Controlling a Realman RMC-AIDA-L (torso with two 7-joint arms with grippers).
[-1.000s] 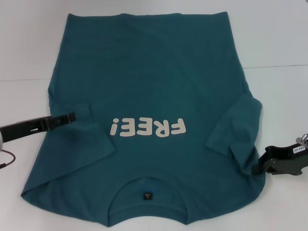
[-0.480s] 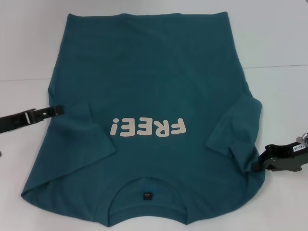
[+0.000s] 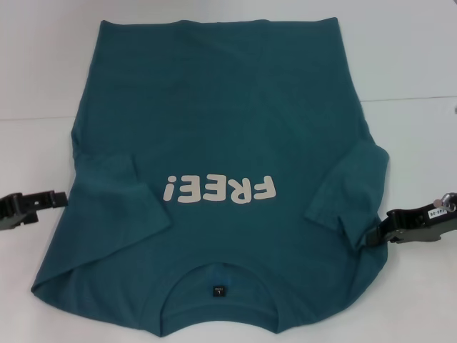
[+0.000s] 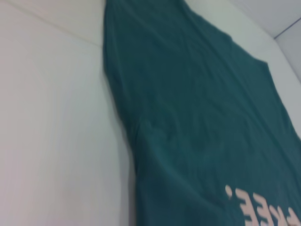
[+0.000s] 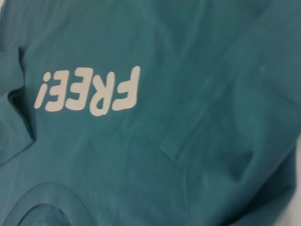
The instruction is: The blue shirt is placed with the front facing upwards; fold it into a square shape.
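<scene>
The blue shirt (image 3: pixel 228 121) lies flat and face up on the white table, collar toward me and hem at the far side. Its cream "FREE!" lettering (image 3: pixel 220 189) reads upside down, and a small dark neck label (image 3: pixel 218 291) shows inside the collar. Both sleeves are folded in over the body, the left one (image 3: pixel 118 193) and the right one (image 3: pixel 350 189). My left gripper (image 3: pixel 61 197) hangs just off the shirt's left edge. My right gripper (image 3: pixel 373 238) reaches the shirt's right edge below the folded sleeve. The wrist views show the shirt (image 4: pixel 197 117) (image 5: pixel 141 155) and some of the table.
The white table (image 3: pixel 407 64) surrounds the shirt, with bare surface on the left, right and far sides. A thin seam line (image 3: pixel 410 98) crosses the table behind the shirt's middle. The collar end lies near the table's front edge.
My left gripper has drawn back leftward off the folded left sleeve to the shirt's edge. My right gripper has risen slightly along the right edge. The shirt has barely moved.
</scene>
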